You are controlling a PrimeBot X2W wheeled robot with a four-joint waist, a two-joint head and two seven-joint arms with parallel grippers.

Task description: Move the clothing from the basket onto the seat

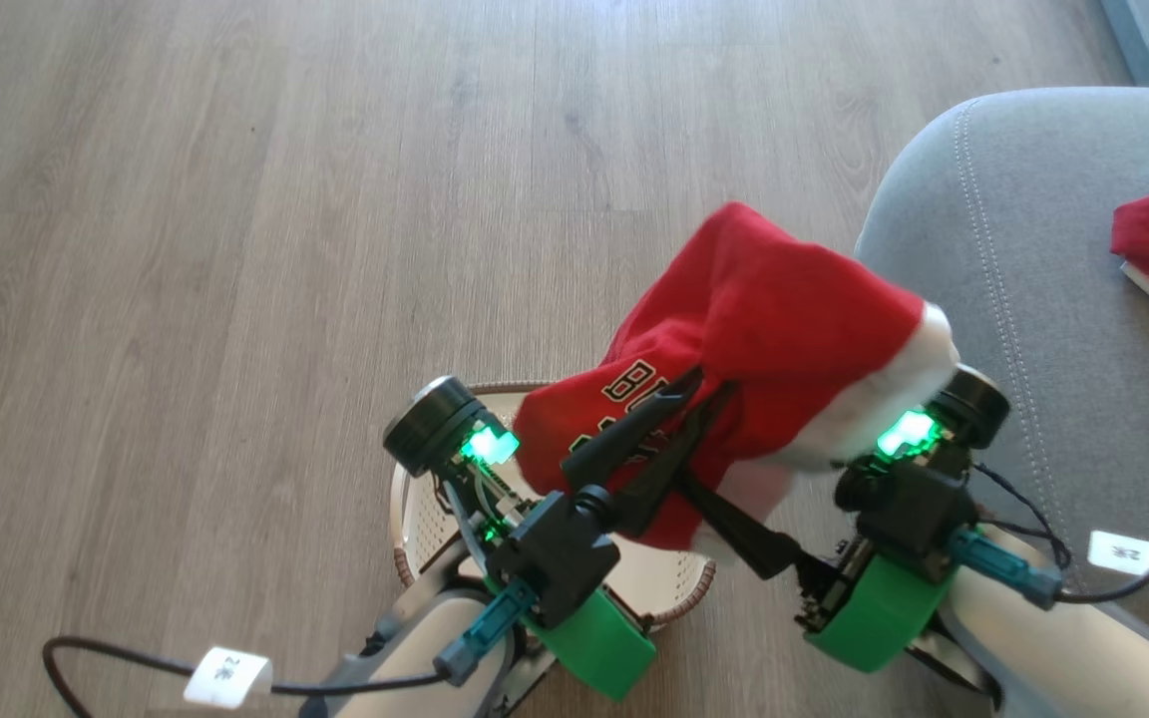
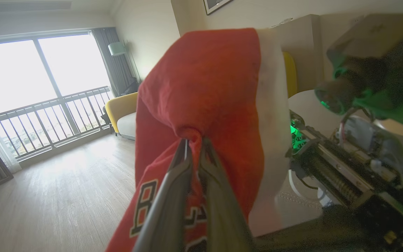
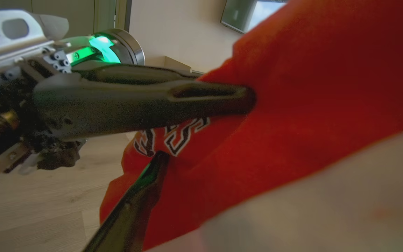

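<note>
The soft bright red fabric garment with white trim [image 1: 764,319] hangs limp, and is likely light, over the cream perforated plastic basket [image 1: 413,519], near the rounded corner of the grey upholstered seat [image 1: 1013,319]. The left gripper [image 1: 706,384] pinches a bunched fold at its middle, a fair hold for slack cloth. The right gripper [image 1: 734,504] stands wide beneath the drape, gripping nothing.

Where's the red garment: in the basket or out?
Out. The red garment hangs bunched above the basket, pinched in the left gripper, jaws shut; it is not yet on the seat.
</note>
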